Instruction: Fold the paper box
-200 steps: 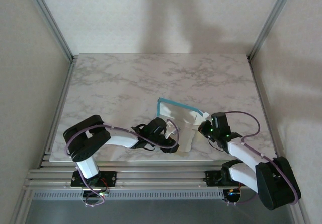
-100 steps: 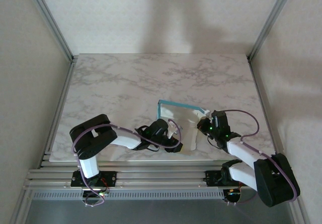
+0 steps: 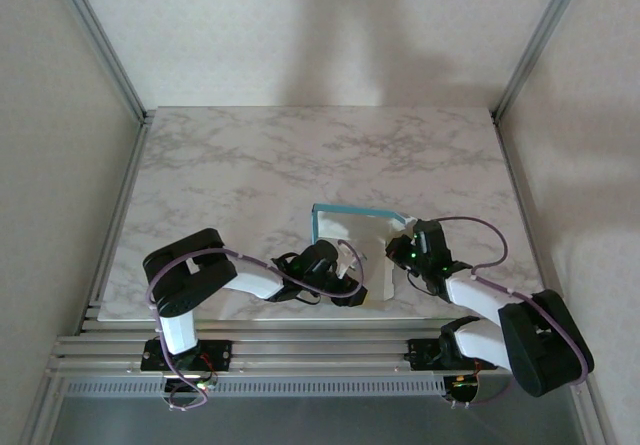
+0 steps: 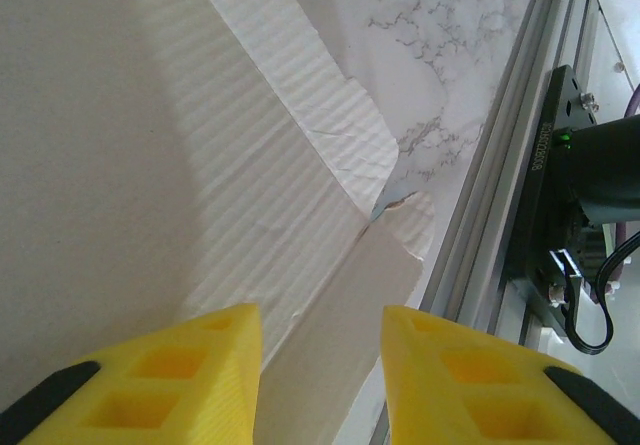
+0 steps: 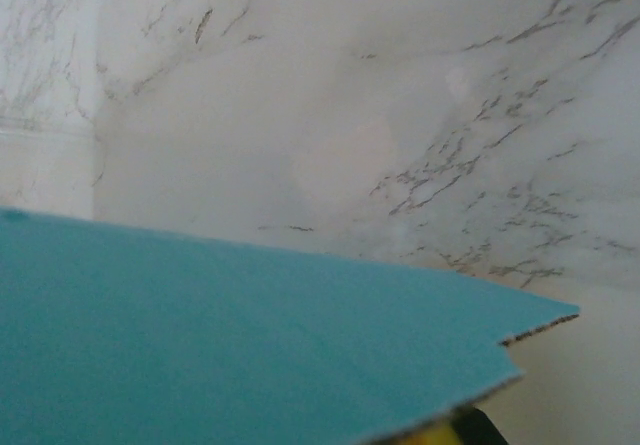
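The left end effector [image 4: 320,317] has its two yellow fingers [image 4: 180,375] a little way apart, so it is open. A pale flap of the paper box [image 3: 360,237] shows in the gap between them. It is hard to tell if the fingers touch the flap.

The right end effector [image 3: 398,250] is closed. It seems to pinch the edge of the box at the box's 3 o'clock side, with the blue face lying right over its finger. The left one is at the box's 7 o'clock side.

The box sits on the bench [image 3: 250,165], toward 5 o'clock from the bench's middle and close to the near edge. One blue wall stands up at its 12 o'clock side. The pale inside faces up.

What could go wrong:
- The flap has a small rip at its corner [image 4: 395,205]. A hard push there could tear it more.
- The left fingers are not clamped, so the flap could slip out and spring back flat.
- If the right one pulls toward 3 o'clock while the left one pushes, the thin card could bend in the wrong spot.
- The metal rail [image 4: 480,265] is just beside the box at 6 o'clock. A shove that way could slide the box off the bench.
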